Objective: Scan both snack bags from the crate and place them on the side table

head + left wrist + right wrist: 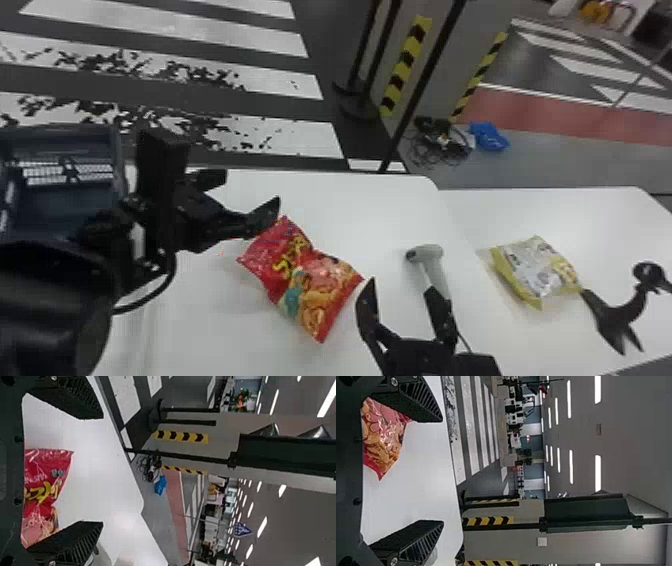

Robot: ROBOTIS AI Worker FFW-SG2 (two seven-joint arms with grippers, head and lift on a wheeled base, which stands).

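From where I stand, the red bag looks due for scanning, the yellow bag lying on the side table; that wants a grip next. On the robot's clock the red bag sits on the white table, at five from the left gripper, nine from the right gripper, both with fingers apart

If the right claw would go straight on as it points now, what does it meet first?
The way of the right claw looks free over the white table, but its right finger might brush the grey scanner; the height is unclear.
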